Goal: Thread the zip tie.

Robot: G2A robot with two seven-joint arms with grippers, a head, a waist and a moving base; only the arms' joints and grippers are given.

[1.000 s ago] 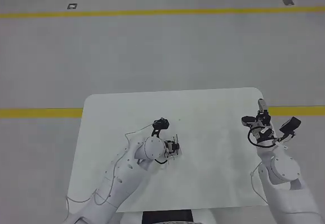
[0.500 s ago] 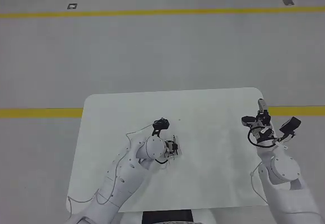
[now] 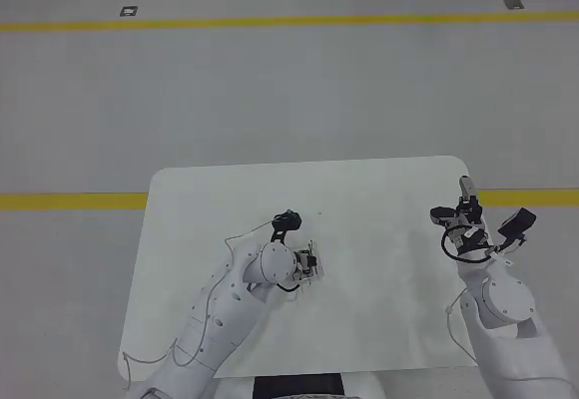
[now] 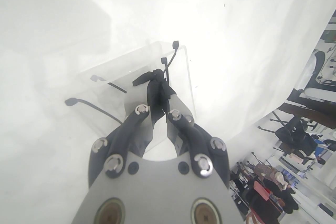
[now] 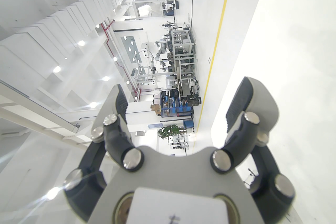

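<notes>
White table [image 3: 389, 199], clear holder [image 4: 123, 66], zip ties [image 4: 89, 104]

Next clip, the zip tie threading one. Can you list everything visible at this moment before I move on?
Table: one, white, under both arms.
Clear block: one, see-through plastic, mid-table.
Zip ties: black. Two heads stand up at the block's far edge. Two more strands lie beside it and may be reflections, so the count is unclear.
Floor lines: two, yellow, one beyond the table and one level with it on both sides.
Left gripper: one, at the block, dark fingers shut with a zip tie strand running between the tips.
Right gripper: one, open and empty, at the table's right edge.
</notes>
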